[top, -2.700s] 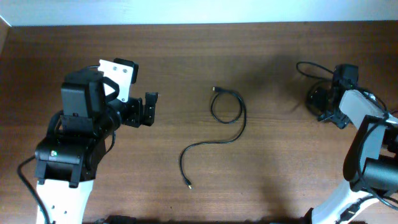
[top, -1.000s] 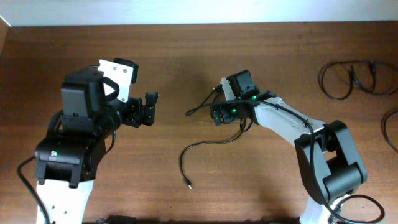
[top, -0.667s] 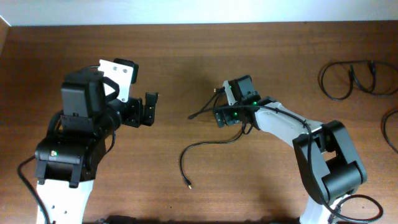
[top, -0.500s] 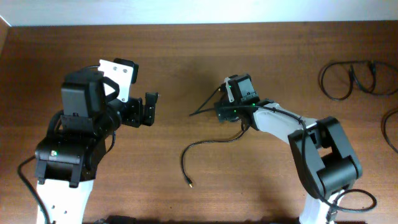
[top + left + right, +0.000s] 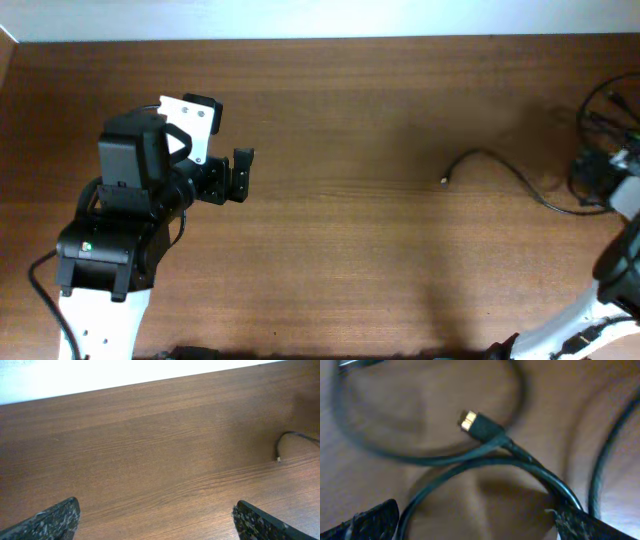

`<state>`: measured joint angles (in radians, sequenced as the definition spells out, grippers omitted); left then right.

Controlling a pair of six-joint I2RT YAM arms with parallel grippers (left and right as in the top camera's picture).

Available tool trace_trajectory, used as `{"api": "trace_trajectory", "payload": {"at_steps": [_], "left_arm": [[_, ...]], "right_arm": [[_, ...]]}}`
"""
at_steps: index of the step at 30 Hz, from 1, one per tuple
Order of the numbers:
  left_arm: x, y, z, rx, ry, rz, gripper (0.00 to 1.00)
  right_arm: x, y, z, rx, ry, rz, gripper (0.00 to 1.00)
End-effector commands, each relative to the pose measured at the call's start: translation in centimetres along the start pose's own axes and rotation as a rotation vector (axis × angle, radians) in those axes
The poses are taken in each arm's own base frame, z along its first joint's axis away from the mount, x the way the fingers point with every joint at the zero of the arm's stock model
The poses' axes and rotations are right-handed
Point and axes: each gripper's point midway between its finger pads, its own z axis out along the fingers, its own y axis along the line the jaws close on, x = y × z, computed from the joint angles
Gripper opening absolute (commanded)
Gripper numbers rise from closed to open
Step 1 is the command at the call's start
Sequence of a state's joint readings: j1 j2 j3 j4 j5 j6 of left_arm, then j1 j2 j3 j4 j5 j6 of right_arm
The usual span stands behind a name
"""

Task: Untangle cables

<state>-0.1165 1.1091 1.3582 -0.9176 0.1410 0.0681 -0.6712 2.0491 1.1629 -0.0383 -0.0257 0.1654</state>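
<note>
One thin black cable (image 5: 510,172) lies on the right of the table, its small plug end (image 5: 444,181) pointing left and its other end running to my right gripper (image 5: 592,185) at the far right edge. More cables (image 5: 603,108) loop behind it. In the right wrist view the gripper (image 5: 475,527) is open over overlapping black cable loops (image 5: 485,457); a gold-tipped plug (image 5: 469,420) lies among them, and one cable passes close to the right finger (image 5: 580,522). My left gripper (image 5: 241,176) is open and empty, as its wrist view (image 5: 155,527) shows, far from the cable end (image 5: 278,459).
The brown wooden table (image 5: 350,270) ends at a white wall along its far edge (image 5: 320,38). The left arm's body (image 5: 120,230) fills the left front. The right arm (image 5: 625,270) stands at the right edge.
My right arm has swung from the table's middle to the far right edge, dragging the cable with it. The cable now lies stretched out at the right. The left arm has not moved.
</note>
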Motion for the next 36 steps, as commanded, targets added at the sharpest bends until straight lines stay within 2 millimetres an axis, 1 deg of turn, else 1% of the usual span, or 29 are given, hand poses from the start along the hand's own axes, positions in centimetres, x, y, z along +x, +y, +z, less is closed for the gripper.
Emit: {"api": "trace_trajectory", "payload": {"at_steps": [1,2,3,5,6,7,8,9,10,11,12,13,14,15,16,18,19,36], "left_arm": [[-0.2,0.1,-0.2,-0.006,-0.008,0.009,0.99],[-0.2,0.1,-0.2,-0.006,-0.008,0.009,0.99],[-0.2,0.1,-0.2,-0.006,-0.008,0.009,0.99],[-0.2,0.1,-0.2,-0.006,-0.008,0.009,0.99],[-0.2,0.1,-0.2,-0.006,-0.008,0.009,0.99],[-0.2,0.1,-0.2,-0.006,-0.008,0.009,0.99],[-0.2,0.1,-0.2,-0.006,-0.008,0.009,0.99],[-0.2,0.1,-0.2,-0.006,-0.008,0.009,0.99],[-0.2,0.1,-0.2,-0.006,-0.008,0.009,0.99],[-0.2,0.1,-0.2,-0.006,-0.008,0.009,0.99],[-0.2,0.1,-0.2,-0.006,-0.008,0.009,0.99],[-0.2,0.1,-0.2,-0.006,-0.008,0.009,0.99],[-0.2,0.1,-0.2,-0.006,-0.008,0.009,0.99],[-0.2,0.1,-0.2,-0.006,-0.008,0.009,0.99],[-0.2,0.1,-0.2,-0.006,-0.008,0.009,0.99],[-0.2,0.1,-0.2,-0.006,-0.008,0.009,0.99],[-0.2,0.1,-0.2,-0.006,-0.008,0.009,0.99],[-0.2,0.1,-0.2,-0.006,-0.008,0.009,0.99]], "right_arm": [[8.9,-0.9,2.1,-0.143,0.268,0.175,0.99],[8.8,-0.5,2.0,-0.148,0.266,0.167,0.99],[8.4,0.6,1.6,-0.161,0.254,0.146,0.99],[6.4,3.3,-0.1,-0.201,0.202,0.090,0.99],[4.9,6.4,-2.7,-0.266,0.171,0.043,0.99],[3.9,9.3,-5.2,-0.319,0.146,-0.005,0.99],[2.9,12.0,-7.9,-0.365,0.097,-0.092,0.99],[1.8,14.7,-11.5,-0.383,0.021,-0.216,0.99],[1.5,16.5,-15.0,-0.345,-0.035,-0.279,0.99],[1.8,18.4,-18.1,-0.355,-0.075,-0.350,0.99],[2.7,20.2,-20.6,-0.383,-0.094,-0.422,0.99],[4.0,21.3,-22.7,-0.380,-0.098,-0.471,0.99],[6.4,22.3,-24.4,-0.372,-0.072,-0.542,0.99],[9.6,23.5,-25.3,-0.396,0.002,-0.607,0.99],[12.0,24.0,-25.8,-0.405,0.062,-0.648,0.99],[14.7,24.2,-26.5,-0.412,0.125,-0.715,0.99],[15.4,24.2,-26.8,-0.413,0.143,-0.733,0.99],[15.6,24.1,-26.8,-0.411,0.149,-0.738,0.99]]}}
